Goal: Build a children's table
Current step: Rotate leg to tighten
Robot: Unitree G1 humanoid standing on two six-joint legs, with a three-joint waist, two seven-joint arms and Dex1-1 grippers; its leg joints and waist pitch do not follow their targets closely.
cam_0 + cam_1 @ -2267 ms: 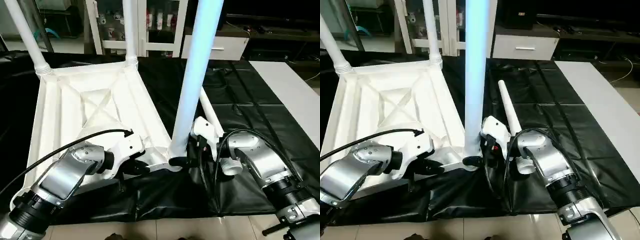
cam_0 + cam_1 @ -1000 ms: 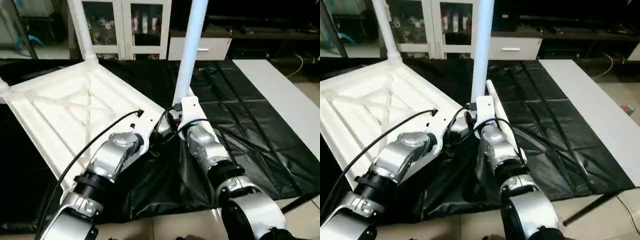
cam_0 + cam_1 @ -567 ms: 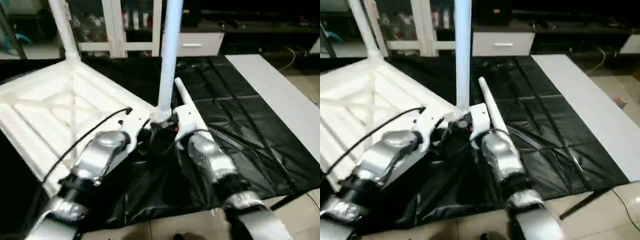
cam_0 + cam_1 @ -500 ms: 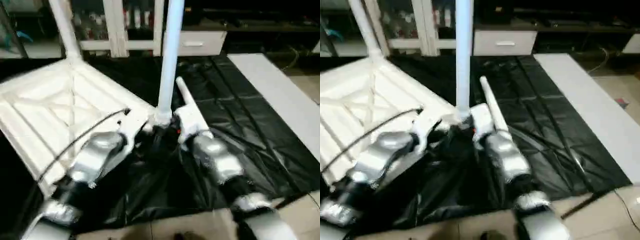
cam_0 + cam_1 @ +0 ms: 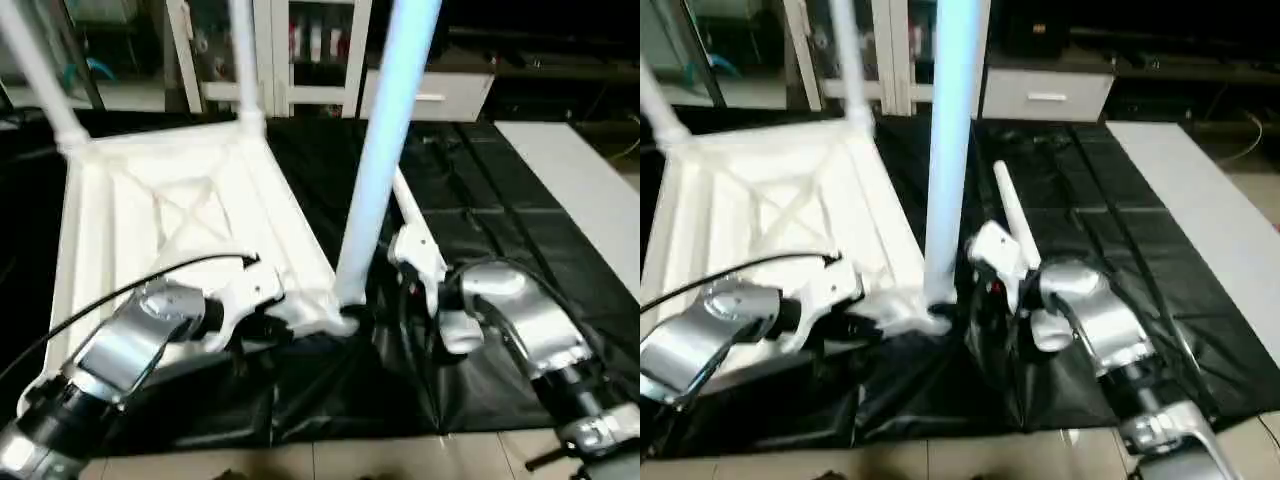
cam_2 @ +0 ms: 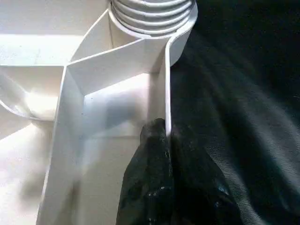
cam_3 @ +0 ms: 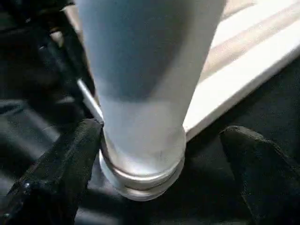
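Note:
The children's table lies upside down on the black cover, its ribbed white tabletop [image 5: 170, 215] facing up. Two legs [image 5: 245, 60] stand in the far corner sockets. A third leg [image 5: 385, 150] stands upright in the near right socket [image 5: 345, 312]. Another leg [image 5: 1008, 212] lies loose on the cover behind my right gripper. My left gripper [image 6: 165, 133] is shut on the tabletop's thin rim just beside that near socket. My right gripper [image 7: 161, 133] is open, one finger [image 7: 70, 164] on each side of the upright leg's base, the far finger well apart from it.
The black cover [image 5: 500, 200] spreads to the right. A white glass-door cabinet [image 5: 300, 45] and a white drawer unit [image 5: 430, 95] stand behind. A pale panel [image 5: 590, 180] borders the cover at right. Tiled floor [image 5: 350, 462] begins at the cover's near edge.
The head view has swung back to where it was before. My right gripper's fingers have spread away from the upright leg's base. My left gripper stays pinched on the rim.

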